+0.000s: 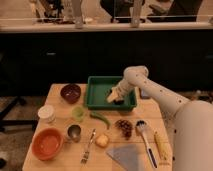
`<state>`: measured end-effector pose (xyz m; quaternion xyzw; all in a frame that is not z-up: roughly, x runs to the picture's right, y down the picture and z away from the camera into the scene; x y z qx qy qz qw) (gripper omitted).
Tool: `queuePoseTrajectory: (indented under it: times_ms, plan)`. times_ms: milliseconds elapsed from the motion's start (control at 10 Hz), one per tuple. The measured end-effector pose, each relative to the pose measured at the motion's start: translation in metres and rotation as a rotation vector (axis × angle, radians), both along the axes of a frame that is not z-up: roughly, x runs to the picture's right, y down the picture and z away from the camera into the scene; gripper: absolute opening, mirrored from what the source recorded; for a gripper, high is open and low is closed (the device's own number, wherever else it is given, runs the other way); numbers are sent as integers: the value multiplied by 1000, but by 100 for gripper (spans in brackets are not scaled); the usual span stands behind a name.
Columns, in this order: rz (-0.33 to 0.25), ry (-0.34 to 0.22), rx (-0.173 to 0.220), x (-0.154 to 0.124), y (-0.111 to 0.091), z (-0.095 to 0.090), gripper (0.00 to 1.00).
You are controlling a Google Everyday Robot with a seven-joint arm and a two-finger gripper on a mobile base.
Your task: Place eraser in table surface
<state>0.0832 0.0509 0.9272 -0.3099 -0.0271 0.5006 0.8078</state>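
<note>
My gripper point(115, 95) hangs low inside the green tray point(95, 106) at the back of the table surface point(56, 96), a light wooden top. The white arm comes in from the right and bends down over the tray's right half. The jaws stand open. A pale tan shape at the gripper's tip blends with the gripper itself, so I cannot pick out the eraser; it is hidden in the tray or behind the gripper.
Left of the tray is a brown bowl point(70, 92). Further forward stand a white cup point(46, 113), an orange bowl point(48, 142), a metal cup point(74, 132) and a fork point(89, 146). A green pepper point(100, 119), yellowish lump point(102, 140), grapes point(124, 127), blue-grey pad point(127, 156) and corn point(161, 145) lie at the front.
</note>
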Motion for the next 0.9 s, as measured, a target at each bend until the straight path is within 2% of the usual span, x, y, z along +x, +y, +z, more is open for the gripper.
queuePoseTrajectory:
  times_ms: [900]
  plan:
    - [7,3,-21,3,2,14,80]
